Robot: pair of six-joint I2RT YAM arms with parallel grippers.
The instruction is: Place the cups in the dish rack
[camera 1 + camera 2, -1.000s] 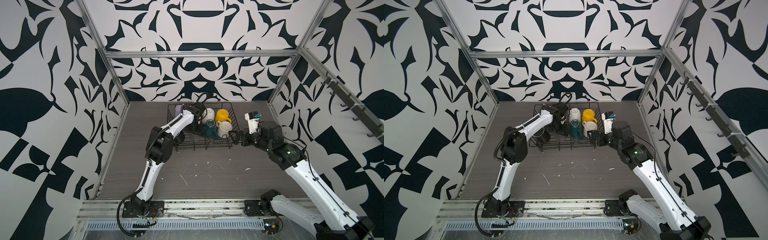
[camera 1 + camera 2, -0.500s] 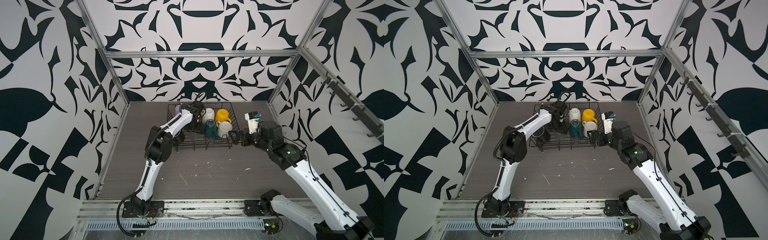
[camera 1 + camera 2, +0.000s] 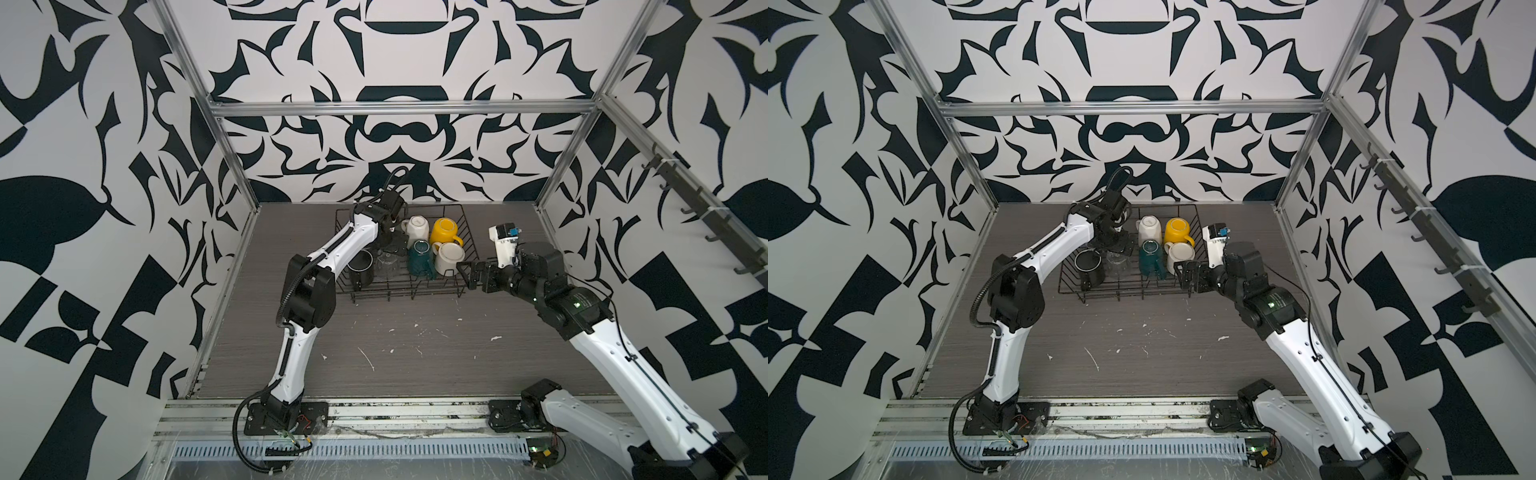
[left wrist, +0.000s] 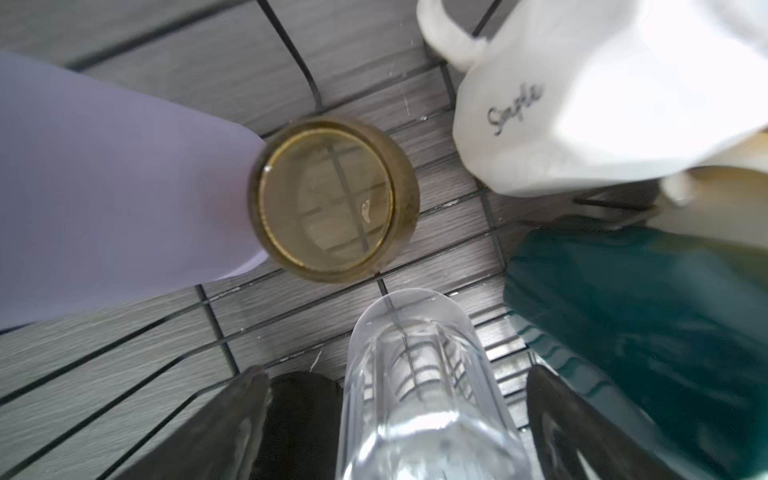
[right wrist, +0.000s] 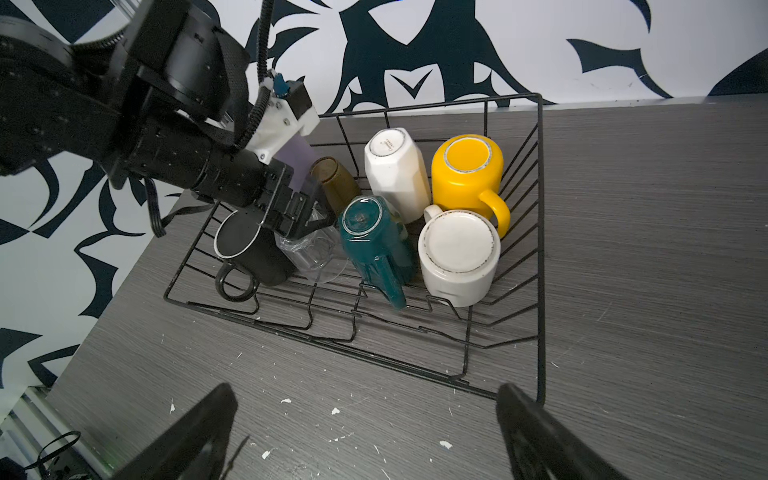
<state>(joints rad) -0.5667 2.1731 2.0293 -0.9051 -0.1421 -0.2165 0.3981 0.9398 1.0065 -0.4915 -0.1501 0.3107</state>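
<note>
Cups (image 5: 361, 216): all eight appear inside dish rack (image 3: 405, 286), upper centre of both top views. Left pincer (image 4: 397, 374) released, jaws wide astride clear glass (image 4: 424, 399). Right pincer (image 5: 365, 436) released, empty, at rack corner. Loading seems finished. Next: lift left arm straight out without tipping glass.

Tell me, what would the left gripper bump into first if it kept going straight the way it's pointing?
Most likely the clear glass, which sits right ahead of the open left gripper. Depth is hard to judge from here.

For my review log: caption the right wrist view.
Left tool open above the clear glass in the loaded dish rack.
</note>
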